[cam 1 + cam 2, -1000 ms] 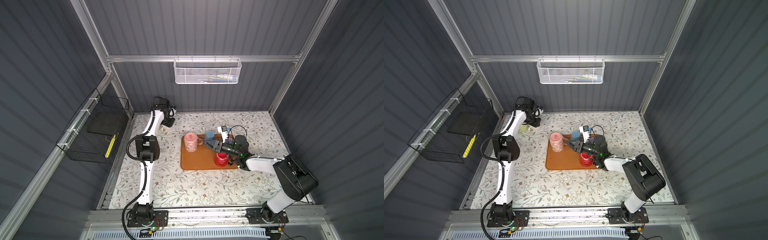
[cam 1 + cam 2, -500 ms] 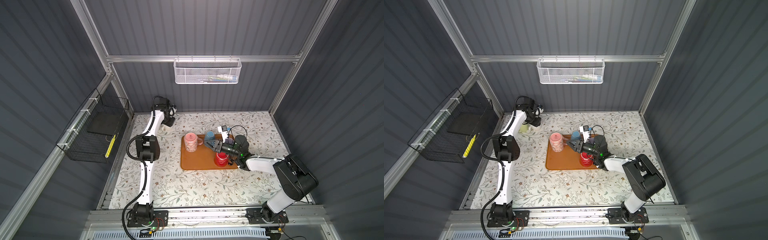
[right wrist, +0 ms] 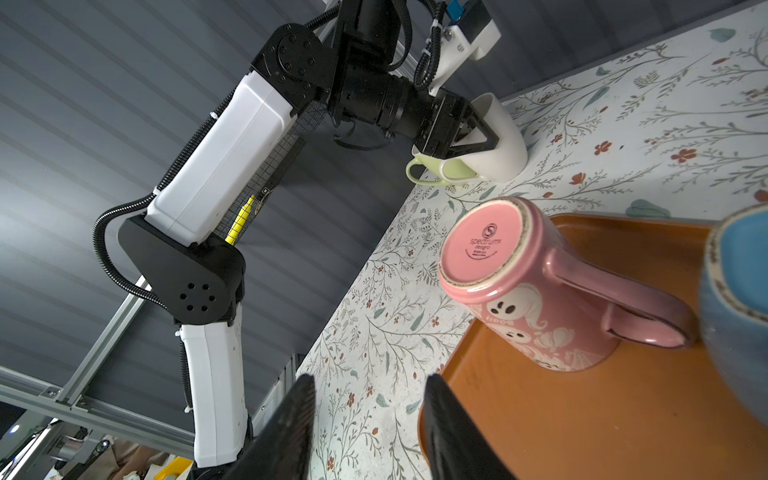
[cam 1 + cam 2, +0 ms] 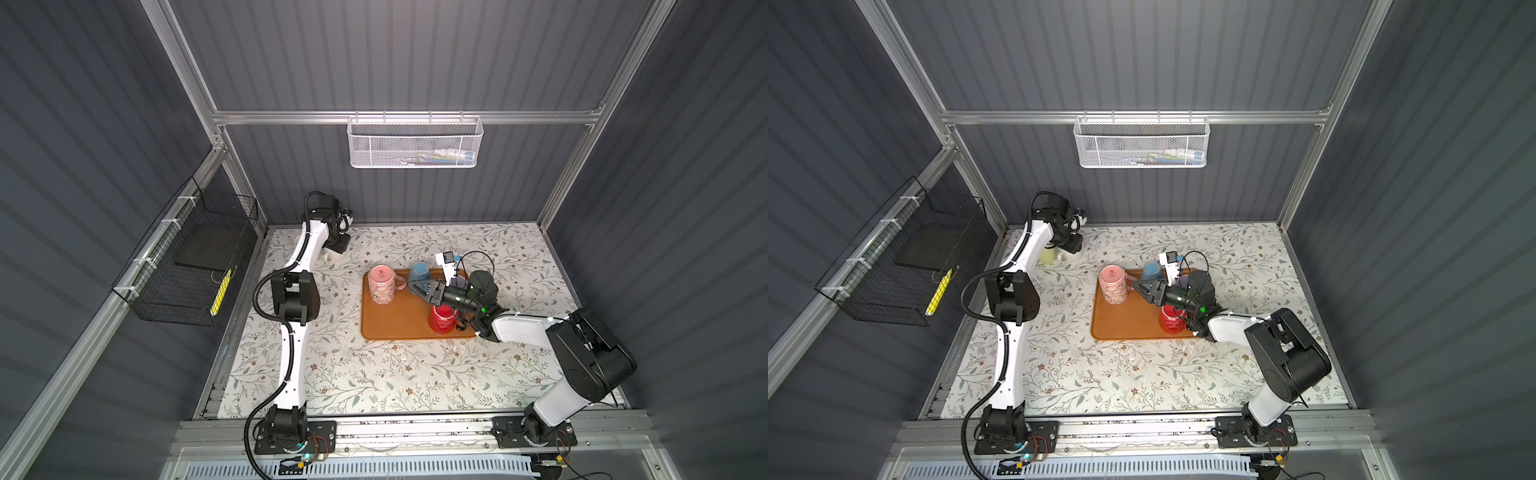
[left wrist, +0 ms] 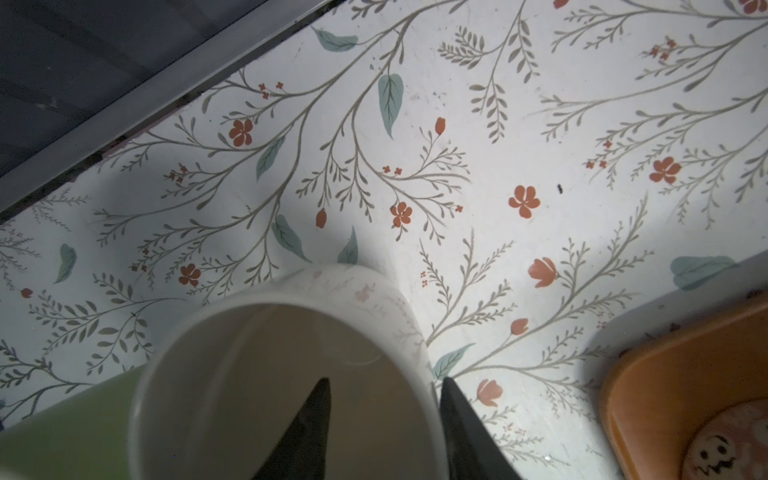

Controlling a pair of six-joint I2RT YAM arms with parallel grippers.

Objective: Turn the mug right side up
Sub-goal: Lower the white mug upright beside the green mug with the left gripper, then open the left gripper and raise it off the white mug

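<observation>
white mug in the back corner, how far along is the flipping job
Done: white mug stands mouth up beside the green mug. In hand: nothing gripped; left end effector straddles its rim with jaws apart, right end effector is open and empty. Left: pink mug and blue mug sit base up on the tray.

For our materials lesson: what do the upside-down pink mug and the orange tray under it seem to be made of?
Pink mug: likely glazed ceramic, with glossy sides and a rough, unglazed-looking ring round its stamped base.
Orange tray: probably plastic, being smooth, satin and evenly coloured, with a rounded moulded rim.
</observation>
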